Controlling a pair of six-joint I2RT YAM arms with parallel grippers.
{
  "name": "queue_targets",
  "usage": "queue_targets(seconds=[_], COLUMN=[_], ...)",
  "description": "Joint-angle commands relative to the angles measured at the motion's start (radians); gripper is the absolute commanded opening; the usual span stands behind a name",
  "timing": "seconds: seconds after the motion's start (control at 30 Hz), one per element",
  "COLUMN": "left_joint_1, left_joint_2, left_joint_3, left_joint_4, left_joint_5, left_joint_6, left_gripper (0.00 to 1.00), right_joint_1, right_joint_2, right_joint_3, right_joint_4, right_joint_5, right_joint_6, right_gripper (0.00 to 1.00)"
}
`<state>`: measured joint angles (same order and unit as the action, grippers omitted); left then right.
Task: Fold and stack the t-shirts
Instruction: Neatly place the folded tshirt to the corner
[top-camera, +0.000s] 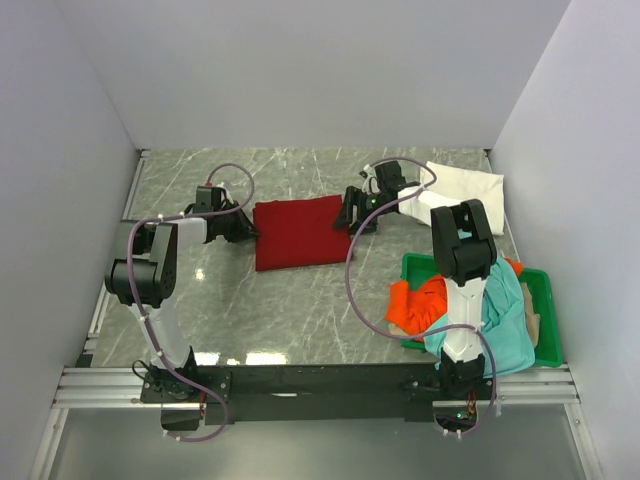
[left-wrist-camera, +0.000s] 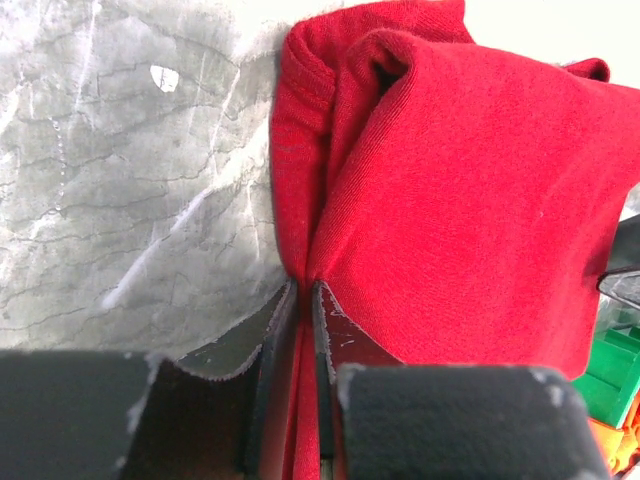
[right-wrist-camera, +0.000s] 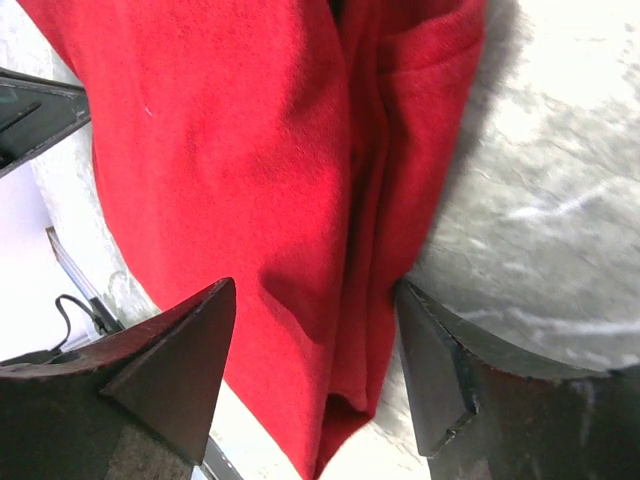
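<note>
The grey marbled worktop (top-camera: 280, 310), walled in by pale panels on three sides, carried the dark red t-shirt (top-camera: 298, 232) folded flat near its middle, with your two arms reaching to its opposite short edges. Only the overhead view took in the rest. The white t-shirt (top-camera: 465, 185) lay at the back right, just behind the right arm's wrist. The green tray (top-camera: 550, 315) sat at the near right and held the orange t-shirt (top-camera: 410, 308) and the teal t-shirt (top-camera: 505, 320) in a loose heap, both spilling over its left and near rims. The wrist views gave what the overhead could not. Your left gripper (left-wrist-camera: 303, 300) was clenched on a fold at the dark red t-shirt's left edge, the cloth pinched in the thin slit between its fingers. Your right gripper (right-wrist-camera: 315, 300) was released, its fingers wide apart on either side of the shirt's layered right edge, with cloth between them but not squeezed.
</note>
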<state>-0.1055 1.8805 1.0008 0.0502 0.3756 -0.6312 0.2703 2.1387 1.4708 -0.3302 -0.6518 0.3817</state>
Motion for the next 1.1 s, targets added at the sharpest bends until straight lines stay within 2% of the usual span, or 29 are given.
queue_targets(seconds=[0.0,0.2,0.3,0.4,0.43,0.57,0.6,0.83,1.07], left_joint_1=[-0.005,-0.005,-0.006,-0.007,-0.008,-0.008,-0.008,-0.008,-0.008], left_joint_2=[0.043,0.042,0.042,0.032,0.028,0.002,-0.006,-0.075,-0.103], left_joint_3=[-0.039,-0.041,-0.039,-0.041,-0.039,-0.025,-0.022,0.012,0.001], left_joint_4=[-0.058,-0.026,-0.024,-0.021,-0.021,-0.035,-0.042,-0.098,-0.107], left_joint_5=[-0.001,0.011,0.014,0.025,0.026,0.032,0.032,0.026,0.022], left_joint_6=[0.022,0.018,0.015,0.014,0.011,-0.002,-0.005,-0.004,-0.001], left_gripper=[0.18,0.17,0.17,0.19,0.21,0.46,0.49,0.54,0.55], right_joint_1=[0.032,0.073,0.082,0.087,0.087,0.084,0.084,0.063,0.033], right_joint_2=[0.082,0.102,0.101,0.098,0.087,0.053,0.047,0.027,0.009], right_joint_3=[-0.001,0.045,0.052,0.068,0.074,0.108,0.120,0.282,0.361], right_joint_4=[-0.043,-0.070,-0.078,-0.099,-0.108,-0.156,-0.174,-0.393,-0.539], right_joint_5=[0.083,0.107,0.142,0.162,0.185,0.267,0.286,0.467,0.730], right_joint_6=[-0.018,-0.015,-0.012,-0.009,-0.006,-0.033,-0.043,-0.182,-0.311], right_gripper=[0.71,0.63,0.52,0.22,0.00,0.00,0.00,0.00,0.00])
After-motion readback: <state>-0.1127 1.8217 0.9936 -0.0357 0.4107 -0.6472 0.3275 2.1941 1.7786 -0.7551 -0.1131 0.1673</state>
